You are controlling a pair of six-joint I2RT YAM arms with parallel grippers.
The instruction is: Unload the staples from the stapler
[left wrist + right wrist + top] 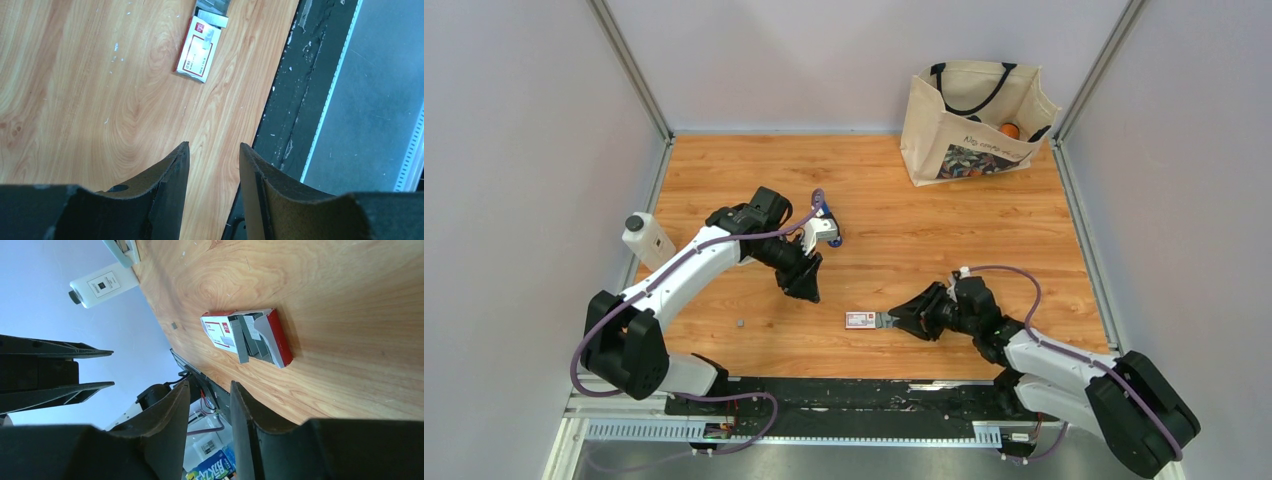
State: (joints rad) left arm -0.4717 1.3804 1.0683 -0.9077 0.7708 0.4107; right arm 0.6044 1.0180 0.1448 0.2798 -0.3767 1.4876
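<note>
We see the left hand (214, 146) and right hand (210, 384) half-open and empty, the right near a carton (225, 332) on the bench (924, 240).

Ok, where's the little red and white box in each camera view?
Top view: box lower centre, just left of the right gripper.
Left wrist: box at top centre.
Right wrist: box at centre, flap open.
Shared landmark: the wooden table it lies on.
</note>
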